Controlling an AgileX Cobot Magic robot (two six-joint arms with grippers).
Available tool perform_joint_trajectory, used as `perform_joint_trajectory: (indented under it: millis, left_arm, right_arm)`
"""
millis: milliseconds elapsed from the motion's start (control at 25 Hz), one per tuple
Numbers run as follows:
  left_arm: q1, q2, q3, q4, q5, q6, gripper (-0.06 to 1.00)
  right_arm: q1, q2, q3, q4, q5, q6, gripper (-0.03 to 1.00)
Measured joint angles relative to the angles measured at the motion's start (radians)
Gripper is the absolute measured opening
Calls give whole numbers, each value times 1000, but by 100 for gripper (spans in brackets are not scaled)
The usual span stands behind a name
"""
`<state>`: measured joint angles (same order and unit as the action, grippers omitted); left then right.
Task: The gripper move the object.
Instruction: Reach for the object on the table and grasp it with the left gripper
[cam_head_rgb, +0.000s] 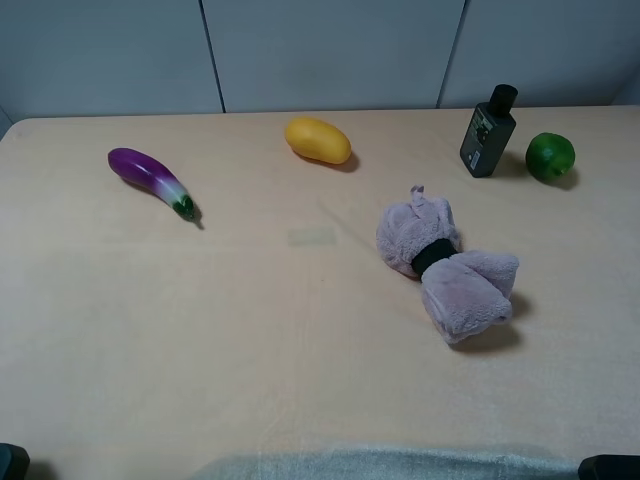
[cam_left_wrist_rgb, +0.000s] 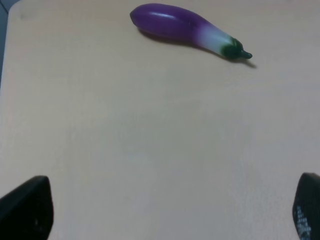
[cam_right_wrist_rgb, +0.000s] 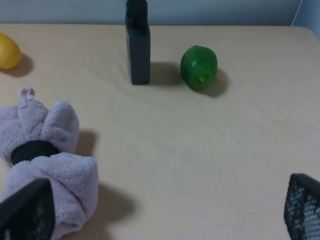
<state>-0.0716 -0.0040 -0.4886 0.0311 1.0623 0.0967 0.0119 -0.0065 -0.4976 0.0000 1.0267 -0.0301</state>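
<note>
purple eggplant (cam_head_rgb: 150, 180) far left on table (cam_head_rgb: 200, 350); yellow fruit (cam_head_rgb: 317, 140), black bottle (cam_head_rgb: 488, 132), lime (cam_head_rgb: 550, 157) near back; towel bundle (cam_head_rgb: 447, 266) right.

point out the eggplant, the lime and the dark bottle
eggplant (cam_head_rgb: 146, 170), exterior high view, on its purple body
lime (cam_head_rgb: 550, 156), exterior high view, middle of its green skin
dark bottle (cam_head_rgb: 486, 138), exterior high view, on its body below the cap

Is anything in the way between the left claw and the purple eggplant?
No, nothing visible. Only bare table lies between the left gripper and the eggplant. The yellow fruit sits off to the side.
</note>
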Motion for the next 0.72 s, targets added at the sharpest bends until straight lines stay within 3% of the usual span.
perform_joint_trajectory:
  millis: [720]
  left_arm:
    - [0, 0, 0, 0, 0, 0, 95]
  right_arm:
    - [0, 0, 0, 0, 0, 0, 69]
